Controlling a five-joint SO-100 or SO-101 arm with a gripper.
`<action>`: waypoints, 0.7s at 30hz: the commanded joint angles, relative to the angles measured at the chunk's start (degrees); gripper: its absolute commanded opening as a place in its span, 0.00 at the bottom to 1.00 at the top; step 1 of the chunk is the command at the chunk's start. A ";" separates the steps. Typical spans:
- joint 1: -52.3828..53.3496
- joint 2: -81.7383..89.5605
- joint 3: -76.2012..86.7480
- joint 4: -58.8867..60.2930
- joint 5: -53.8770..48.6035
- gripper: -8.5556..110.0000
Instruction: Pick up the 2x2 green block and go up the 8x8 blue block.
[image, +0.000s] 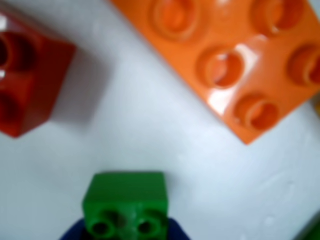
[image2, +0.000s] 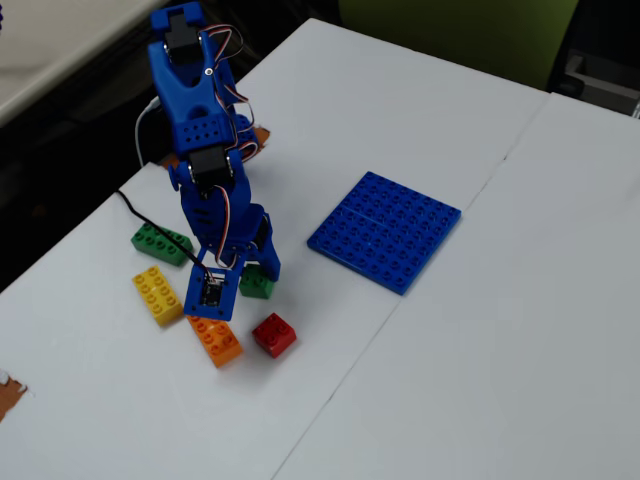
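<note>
Green and small, the square brick (image: 126, 207) sits at the pincer (image2: 258, 272), low over the white desk (image2: 480, 330). The wrist view shows it pressed against a dark blue jaw edge, seemingly gripped, though I cannot tell how firmly. The blue plate (image2: 385, 230) lies well apart from the brick. The orange brick (image: 235, 60) and red brick (image: 27, 82) crowd close by; a shallow hold could let the green brick slip while lifting, or the arm could knock these neighbours.

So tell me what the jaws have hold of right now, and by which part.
The gripper is down around the 2x2 green block, blue jaw parts flanking its lower sides in the wrist view. Whether it is truly clamped, or lifted off the table, cannot be told.
</note>
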 joint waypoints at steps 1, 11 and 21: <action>-1.32 5.80 -0.62 0.70 -0.26 0.13; -8.26 25.66 2.90 8.26 -13.36 0.09; -16.96 29.53 1.41 11.87 -39.73 0.08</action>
